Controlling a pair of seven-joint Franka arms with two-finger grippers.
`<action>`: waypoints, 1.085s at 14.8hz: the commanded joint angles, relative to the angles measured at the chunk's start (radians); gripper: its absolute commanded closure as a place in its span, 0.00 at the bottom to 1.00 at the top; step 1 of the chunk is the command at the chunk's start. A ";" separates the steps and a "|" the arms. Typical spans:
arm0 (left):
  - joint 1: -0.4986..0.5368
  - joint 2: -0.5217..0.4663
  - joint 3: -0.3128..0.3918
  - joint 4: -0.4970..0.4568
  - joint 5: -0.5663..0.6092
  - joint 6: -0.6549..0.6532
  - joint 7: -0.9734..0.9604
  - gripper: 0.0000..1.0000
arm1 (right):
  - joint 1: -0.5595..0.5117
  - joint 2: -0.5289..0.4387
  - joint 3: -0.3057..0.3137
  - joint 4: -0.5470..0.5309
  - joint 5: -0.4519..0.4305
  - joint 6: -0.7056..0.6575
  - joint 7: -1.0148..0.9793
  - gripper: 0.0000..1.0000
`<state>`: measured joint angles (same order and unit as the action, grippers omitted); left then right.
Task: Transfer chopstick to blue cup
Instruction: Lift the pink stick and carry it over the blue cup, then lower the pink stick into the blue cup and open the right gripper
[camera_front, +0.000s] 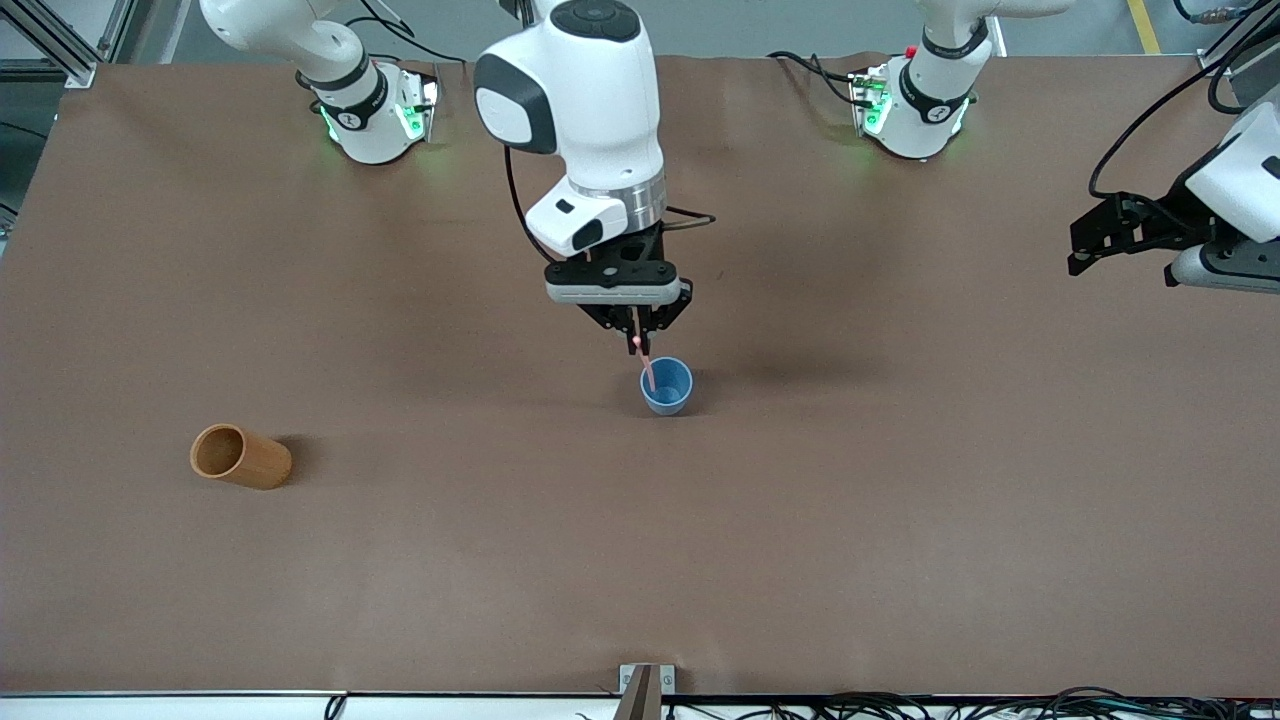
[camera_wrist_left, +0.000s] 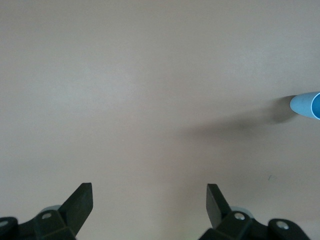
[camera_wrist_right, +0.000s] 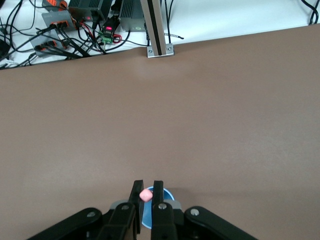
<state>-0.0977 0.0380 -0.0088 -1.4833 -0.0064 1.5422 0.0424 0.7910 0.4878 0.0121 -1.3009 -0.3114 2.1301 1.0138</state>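
1. Surface: a wide table covered in a matte brown sheet (camera_front: 900, 520). A small metal bracket with an upright post (camera_front: 645, 685) stands at the table's edge nearest the front camera. Past that edge, the right wrist view shows a white floor strewn with black cables and electronic boxes (camera_wrist_right: 75, 25).
2. Small light-blue plastic cup (camera_front: 667, 386): upright near the table's middle, round rim open upward.
3. Thin pale pink chopstick (camera_front: 646, 366): pinched at its upper end, hanging steeply, its lower end inside the light-blue cup.
4. Right gripper (camera_front: 637, 335): directly over the light-blue cup, black fingers closed tight on the chopstick's top, the pink tip showing between them in the right wrist view.
5. Left gripper (camera_front: 1080, 248): waiting in the air over the left arm's end of the table, fingers spread wide, holding nothing.
6. Orange-brown cylindrical cup (camera_front: 240, 457): standing upright toward the right arm's end, nearer the front camera than the blue cup, well apart from it.
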 joint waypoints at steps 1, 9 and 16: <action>0.019 -0.021 -0.011 -0.023 -0.014 0.015 0.019 0.00 | 0.028 0.021 -0.012 -0.009 -0.034 0.021 0.032 0.99; 0.013 -0.018 -0.010 -0.022 -0.014 0.013 0.019 0.00 | 0.051 0.072 -0.014 -0.050 -0.041 0.079 0.029 0.97; 0.015 -0.018 -0.010 -0.022 -0.015 0.013 0.016 0.00 | 0.039 0.110 -0.014 -0.126 -0.126 0.195 0.029 0.83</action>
<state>-0.0922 0.0380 -0.0152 -1.4870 -0.0064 1.5422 0.0425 0.8303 0.5966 -0.0037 -1.4127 -0.4079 2.3095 1.0195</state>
